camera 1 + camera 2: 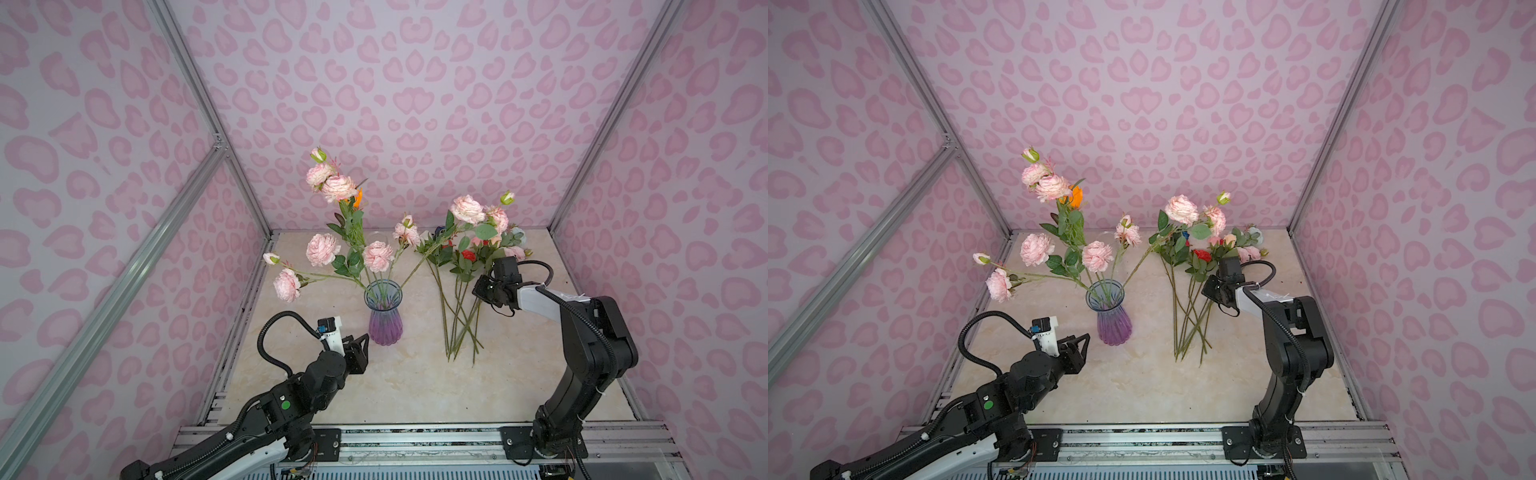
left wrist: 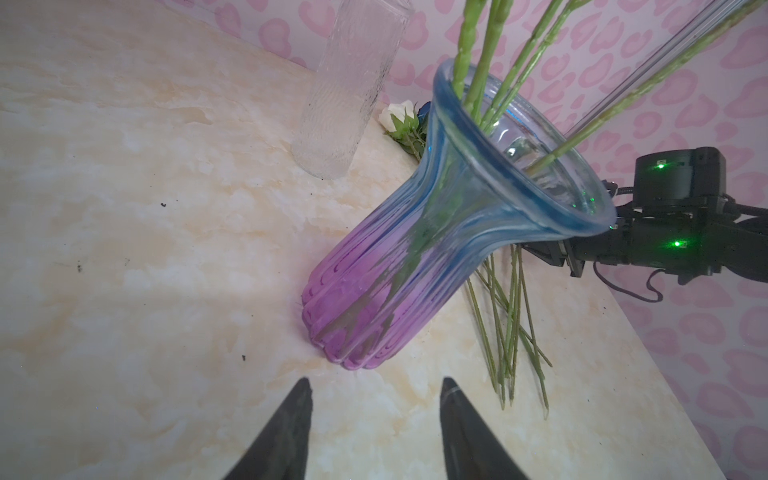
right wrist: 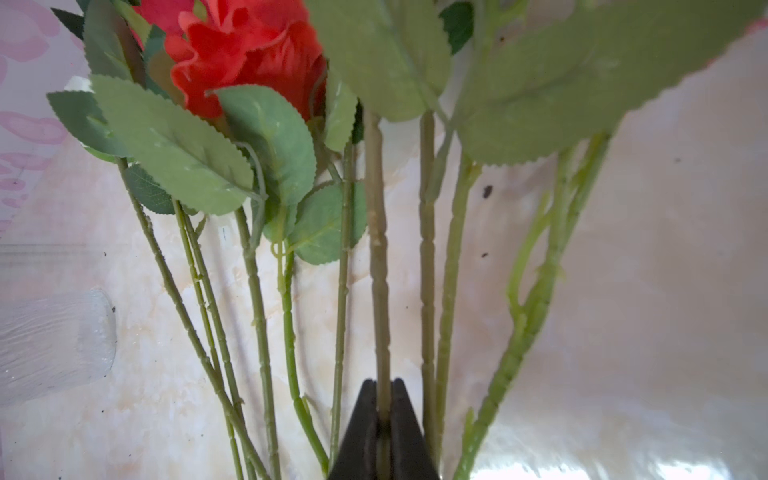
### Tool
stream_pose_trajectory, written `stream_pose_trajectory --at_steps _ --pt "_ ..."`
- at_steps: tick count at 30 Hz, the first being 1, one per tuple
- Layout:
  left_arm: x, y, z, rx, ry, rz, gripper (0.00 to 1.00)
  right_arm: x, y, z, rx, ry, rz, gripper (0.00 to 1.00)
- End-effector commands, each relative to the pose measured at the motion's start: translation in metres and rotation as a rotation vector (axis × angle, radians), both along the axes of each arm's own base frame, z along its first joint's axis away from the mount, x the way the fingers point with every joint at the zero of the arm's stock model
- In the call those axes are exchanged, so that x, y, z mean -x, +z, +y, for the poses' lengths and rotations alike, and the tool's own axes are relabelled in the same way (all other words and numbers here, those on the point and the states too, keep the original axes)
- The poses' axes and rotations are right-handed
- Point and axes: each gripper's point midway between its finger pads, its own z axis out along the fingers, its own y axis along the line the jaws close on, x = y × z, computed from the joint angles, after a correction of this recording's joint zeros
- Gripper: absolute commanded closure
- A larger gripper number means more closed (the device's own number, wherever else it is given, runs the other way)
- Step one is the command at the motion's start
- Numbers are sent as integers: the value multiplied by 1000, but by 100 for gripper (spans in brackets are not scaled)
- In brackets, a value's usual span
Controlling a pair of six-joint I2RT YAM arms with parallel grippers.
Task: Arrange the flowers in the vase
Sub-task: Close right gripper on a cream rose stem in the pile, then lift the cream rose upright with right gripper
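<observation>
Pink-patterned walls enclose a marble worktop (image 1: 415,386). The right arm bends forward and down, its right gripper (image 3: 383,388) clenched on one stem (image 3: 379,249) among the flowers (image 1: 468,254) lying near the right edge. The left gripper (image 2: 376,384) hovers low, released, beside the central vase (image 1: 383,320).

From my seat I see a cream marble-look worktop (image 1: 407,386) boxed in by walls (image 1: 415,83) papered with pink blotches on lilac, the corners edged by aluminium struts (image 1: 124,278). A clear ribbed glass cylinder (image 2: 349,87) stands upright toward twelve o'clock. A slotted metal rail (image 1: 415,440) runs along the six o'clock edge. Small dark specks (image 2: 163,205) dot the worktop.
</observation>
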Motion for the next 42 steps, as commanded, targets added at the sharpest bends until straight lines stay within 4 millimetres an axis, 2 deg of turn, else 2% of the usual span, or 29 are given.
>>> stream_pose_trajectory --at_steps 1,9,17,29,36,42 --pt "-3 11 1 24 15 -30 49 -3 9 3 -42 -3 -41 99" --pt "-3 21 2 28 13 -53 49 4 72 15 -116 46 -212 100" --pt "-2 31 3 45 8 -74 49 27 132 18 -103 82 -377 100" --pt "8 68 -7 105 -97 -160 48 84 196 4 -19 55 -612 100" --pt "18 99 -15 151 -184 -241 46 125 257 15 61 82 -847 100" --pt "32 131 -34 134 -341 -318 35 166 305 42 50 210 -1027 100"
